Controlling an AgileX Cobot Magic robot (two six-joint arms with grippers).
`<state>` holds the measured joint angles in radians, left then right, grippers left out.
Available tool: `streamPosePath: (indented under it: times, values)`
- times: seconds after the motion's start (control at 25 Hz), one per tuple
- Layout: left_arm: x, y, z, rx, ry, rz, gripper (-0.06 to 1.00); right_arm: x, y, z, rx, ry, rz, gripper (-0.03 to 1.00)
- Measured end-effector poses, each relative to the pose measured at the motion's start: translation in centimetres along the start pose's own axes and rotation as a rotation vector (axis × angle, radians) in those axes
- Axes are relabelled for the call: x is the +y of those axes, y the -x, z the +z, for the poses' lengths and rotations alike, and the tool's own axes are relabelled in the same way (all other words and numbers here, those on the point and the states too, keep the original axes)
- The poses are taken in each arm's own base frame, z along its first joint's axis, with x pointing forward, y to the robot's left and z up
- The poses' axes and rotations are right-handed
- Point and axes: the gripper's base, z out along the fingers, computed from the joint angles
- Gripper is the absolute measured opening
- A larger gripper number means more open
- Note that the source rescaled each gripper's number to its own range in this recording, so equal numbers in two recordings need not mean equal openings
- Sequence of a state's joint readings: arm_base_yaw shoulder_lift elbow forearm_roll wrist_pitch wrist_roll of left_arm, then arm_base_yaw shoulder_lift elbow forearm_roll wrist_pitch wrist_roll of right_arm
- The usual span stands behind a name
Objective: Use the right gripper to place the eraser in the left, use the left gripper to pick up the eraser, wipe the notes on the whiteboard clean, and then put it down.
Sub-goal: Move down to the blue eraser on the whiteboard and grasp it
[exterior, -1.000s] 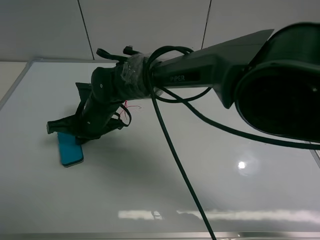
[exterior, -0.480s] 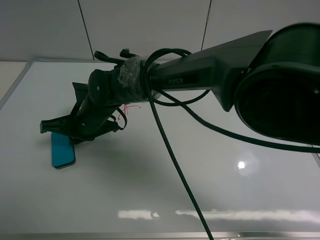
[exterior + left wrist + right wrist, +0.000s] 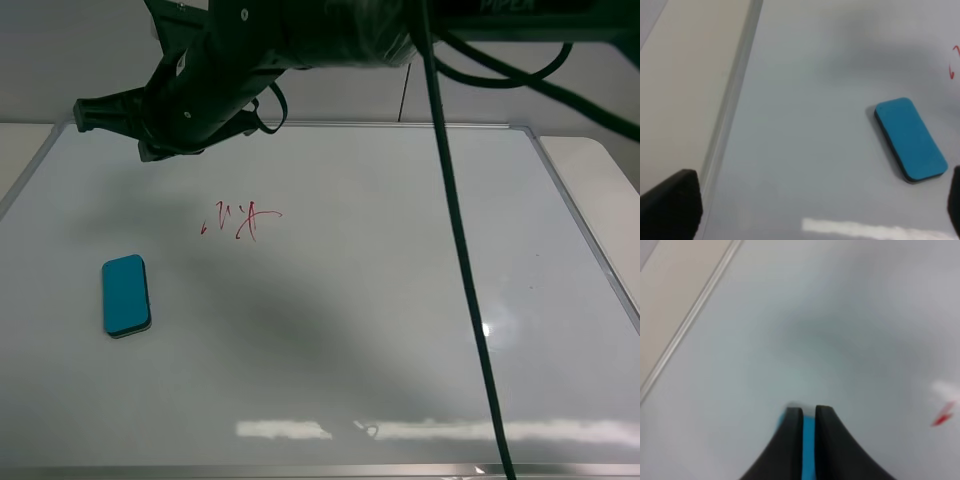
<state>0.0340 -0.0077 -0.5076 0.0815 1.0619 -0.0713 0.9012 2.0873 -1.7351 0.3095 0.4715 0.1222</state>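
The teal-blue eraser [image 3: 126,295] lies flat on the left part of the whiteboard [image 3: 400,300], free of both grippers. The red notes [image 3: 243,220] sit to its upper right. My right gripper [image 3: 88,112] hangs high over the board's far left corner; in the right wrist view its fingers [image 3: 792,440] are almost together with nothing held, and the eraser shows only as a blue sliver [image 3: 809,440] far below. My left gripper [image 3: 812,210] is open, with the eraser [image 3: 910,137] lying ahead of it. The left gripper is out of the exterior view.
The board's silver frame [image 3: 300,125] runs along the far edge, with a beige table [image 3: 685,90] beyond its left side [image 3: 732,110]. The right arm's thick black cable [image 3: 460,250] hangs across the middle right of the exterior view. A light glare spot [image 3: 484,329] shows on the board.
The right gripper slid the eraser slightly left, moved off it and rose well above the board. The notes, hidden behind the arm before, now show.
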Motion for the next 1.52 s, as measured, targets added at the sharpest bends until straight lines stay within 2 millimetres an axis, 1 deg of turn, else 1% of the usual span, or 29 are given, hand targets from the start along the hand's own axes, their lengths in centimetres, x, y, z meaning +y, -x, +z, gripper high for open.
streamPosePath:
  times: [0.12, 0.16, 0.28, 0.4, 0.52, 0.6, 0.68, 0.76, 0.8, 0.84, 0.96, 1.08, 1.16, 1.2, 1.28, 1.32, 1.4, 1.44, 1.52]
  values:
    - [0.0, 0.0, 0.0, 0.000, 0.000, 0.000, 1.00, -0.8, 1.4, -2.7, -0.007, -0.054, -0.077, 0.03]
    - [0.0, 0.0, 0.0, 0.000, 0.000, 0.000, 1.00, -1.5, 2.2, -4.4, -0.010, -0.088, -0.104, 0.03]
    - [0.0, 0.0, 0.0, 0.000, 0.000, 0.000, 1.00, -2.7, 3.4, -7.0, -0.012, -0.137, -0.115, 0.03]
    - [0.0, 0.0, 0.0, 0.000, 0.000, 0.000, 1.00, -4.5, 4.2, -9.3, -0.022, -0.199, -0.124, 0.03]
    - [0.0, 0.0, 0.0, 0.000, 0.000, 0.000, 1.00, -6.5, 4.3, -11.6, -0.038, -0.254, -0.112, 0.03]
    - [0.0, 0.0, 0.0, 0.000, 0.000, 0.000, 1.00, -8.0, 4.0, -13.3, -0.062, -0.287, -0.093, 0.03]
    - [0.0, 0.0, 0.0, 0.000, 0.000, 0.000, 1.00, -10.0, 3.4, -15.1, -0.080, -0.334, -0.066, 0.03]
    - [0.0, 0.0, 0.0, 0.000, 0.000, 0.000, 1.00, -11.4, 2.5, -16.5, -0.082, -0.374, -0.042, 0.03]
    - [0.0, 0.0, 0.0, 0.000, 0.000, 0.000, 1.00, -12.3, 1.9, -17.2, -0.080, -0.391, -0.023, 0.03]
    - [0.0, 0.0, 0.0, 0.000, 0.000, 0.000, 1.00, -12.3, 1.9, -17.2, -0.080, -0.391, -0.023, 0.03]
    - [0.0, 0.0, 0.0, 0.000, 0.000, 0.000, 1.00, -14.2, 0.0, -19.9, -0.081, -0.447, 0.034, 0.03]
    - [0.0, 0.0, 0.0, 0.000, 0.000, 0.000, 1.00, -15.6, -1.8, -22.8, -0.104, -0.498, 0.101, 0.03]
    - [0.0, 0.0, 0.0, 0.000, 0.000, 0.000, 1.00, -16.7, -3.3, -24.9, -0.121, -0.548, 0.152, 0.06]
    - [0.0, 0.0, 0.0, 0.000, 0.000, 0.000, 1.00, -17.0, -3.9, -26.1, -0.137, -0.573, 0.161, 0.10]
    - [0.0, 0.0, 0.0, 0.000, 0.000, 0.000, 1.00, -17.4, -5.5, -28.2, -0.156, -0.622, 0.173, 0.24]
    - [0.0, 0.0, 0.0, 0.000, 0.000, 0.000, 1.00, -17.6, -6.3, -29.4, -0.171, -0.648, 0.169, 0.37]
    - [0.0, 0.0, 0.0, 0.000, 0.000, 0.000, 1.00, -17.6, -7.9, -31.9, -0.207, -0.700, 0.169, 0.70]
    - [0.0, 0.0, 0.0, 0.000, 0.000, 0.000, 1.00, -17.4, -8.6, -33.1, -0.234, -0.727, 0.166, 0.82]
    - [0.0, 0.0, 0.0, 0.000, 0.000, 0.000, 1.00, -16.8, -10.0, -35.1, -0.280, -0.773, 0.166, 0.93]
